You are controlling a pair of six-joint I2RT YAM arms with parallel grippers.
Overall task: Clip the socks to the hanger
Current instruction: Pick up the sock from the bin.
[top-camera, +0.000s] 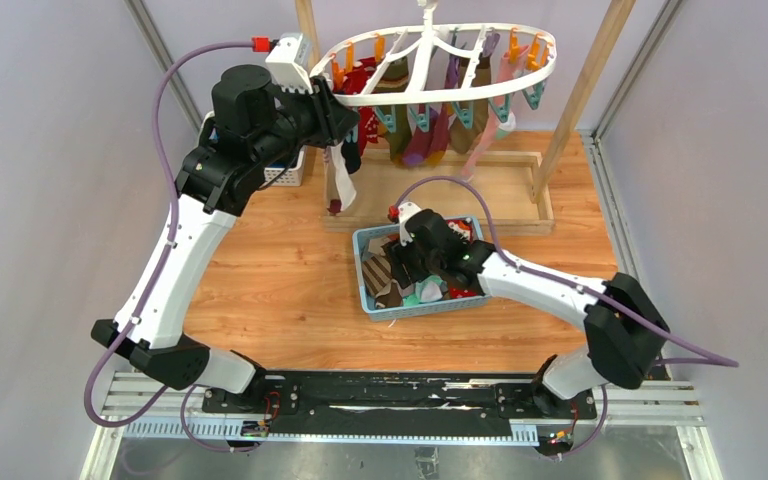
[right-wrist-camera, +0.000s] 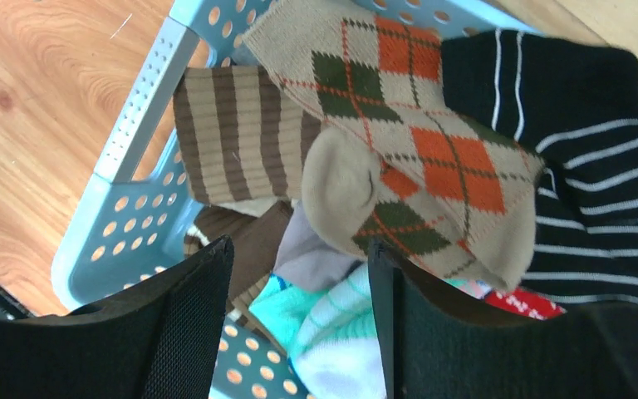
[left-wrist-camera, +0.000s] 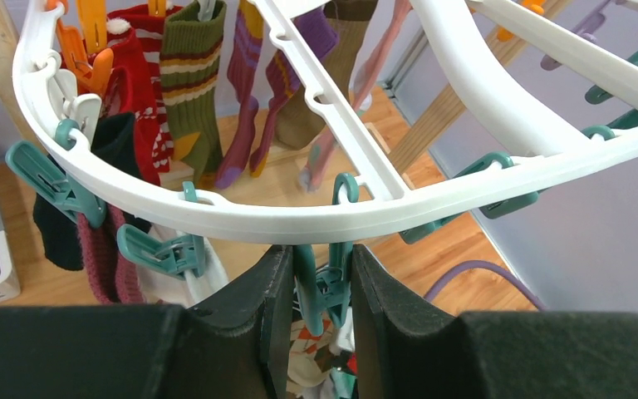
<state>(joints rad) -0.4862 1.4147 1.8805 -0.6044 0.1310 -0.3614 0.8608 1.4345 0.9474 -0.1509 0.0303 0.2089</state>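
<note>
The white oval hanger (top-camera: 438, 96) hangs at the back with several socks (top-camera: 430, 130) clipped under it. My left gripper (top-camera: 345, 125) is at its left rim (left-wrist-camera: 299, 220), shut on a teal clip (left-wrist-camera: 326, 291) that hangs from the rim. A white sock (top-camera: 340, 185) hangs from a neighbouring clip (left-wrist-camera: 162, 253). My right gripper (top-camera: 422, 275) is open and empty, low over the sock pile in the blue basket (top-camera: 370, 272). Between its fingers lies a mint and white sock (right-wrist-camera: 324, 324); a brown argyle sock (right-wrist-camera: 415, 141) and a dark striped sock (right-wrist-camera: 565, 150) lie just beyond.
A wooden frame with slanted posts (top-camera: 585, 85) and a tray base (top-camera: 520, 190) holds the hanger. A white basket (top-camera: 285, 175) with dark cloth stands at the back left. A brown striped sock (right-wrist-camera: 233, 133) lies against the blue basket wall (right-wrist-camera: 133, 116).
</note>
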